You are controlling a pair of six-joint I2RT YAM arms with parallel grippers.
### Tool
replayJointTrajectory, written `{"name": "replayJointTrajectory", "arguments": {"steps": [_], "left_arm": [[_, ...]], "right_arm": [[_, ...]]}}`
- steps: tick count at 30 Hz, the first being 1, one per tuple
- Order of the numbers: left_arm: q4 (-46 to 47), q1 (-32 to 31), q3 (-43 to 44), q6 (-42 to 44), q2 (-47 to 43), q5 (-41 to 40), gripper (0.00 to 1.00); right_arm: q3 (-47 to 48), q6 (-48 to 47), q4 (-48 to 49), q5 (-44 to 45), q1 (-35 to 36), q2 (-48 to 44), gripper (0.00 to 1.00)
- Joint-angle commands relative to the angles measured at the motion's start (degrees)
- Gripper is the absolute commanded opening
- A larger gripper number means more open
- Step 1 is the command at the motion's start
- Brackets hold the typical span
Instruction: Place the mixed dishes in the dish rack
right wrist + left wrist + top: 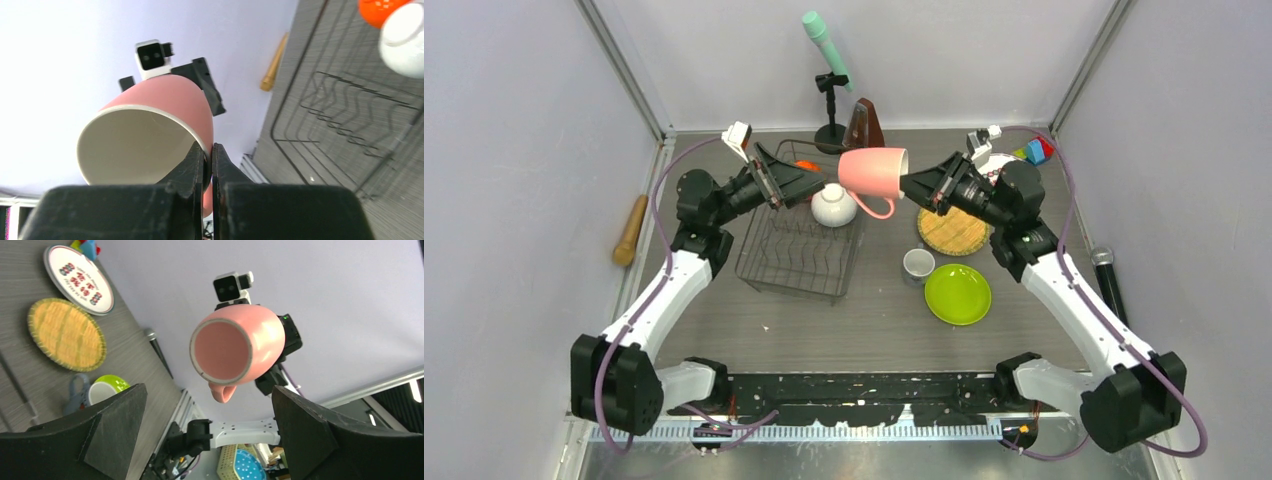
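Right gripper (209,150) pinches the pink mug (872,170) by 1 thin rim edge; left gripper (809,183) gapes empty. A slip could drop it onto the white bowl (834,205).

At the 12 o'clock edge of the table (874,320), a mint-green microphone (826,48) leans in a black stand (830,120), and a brown metronome (864,125) stands just beside the stand at its 3 o'clock. Small coloured toy blocks (1036,151) sit at 2 o'clock. A black microphone (1108,280) lies along the 3 o'clock edge and a wooden stick (631,229) along the 9 o'clock edge.
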Motion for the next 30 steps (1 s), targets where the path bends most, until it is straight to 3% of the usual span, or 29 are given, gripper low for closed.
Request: {"name": "replayJointTrajectory", "arguments": {"steps": [1, 19, 30], "left_arm": [[14.2, -0.5, 2.8, -8.9, 2.7, 1.9, 1.0], [12.5, -2.9, 7.0, -9.5, 7.1, 1.3, 1.0], [10.9, -4.1, 9.1, -11.1, 8.6, 2.9, 0.93]], "right_arm": [[4.3, 12.1, 20.4, -4.2, 0.1, 3.4, 0.0], [8.0, 13.3, 22.2, -5.1, 5.2, 10.4, 0.0], [9.4, 5.6, 14.4, -6.5, 6.2, 11.3, 0.0]]}}
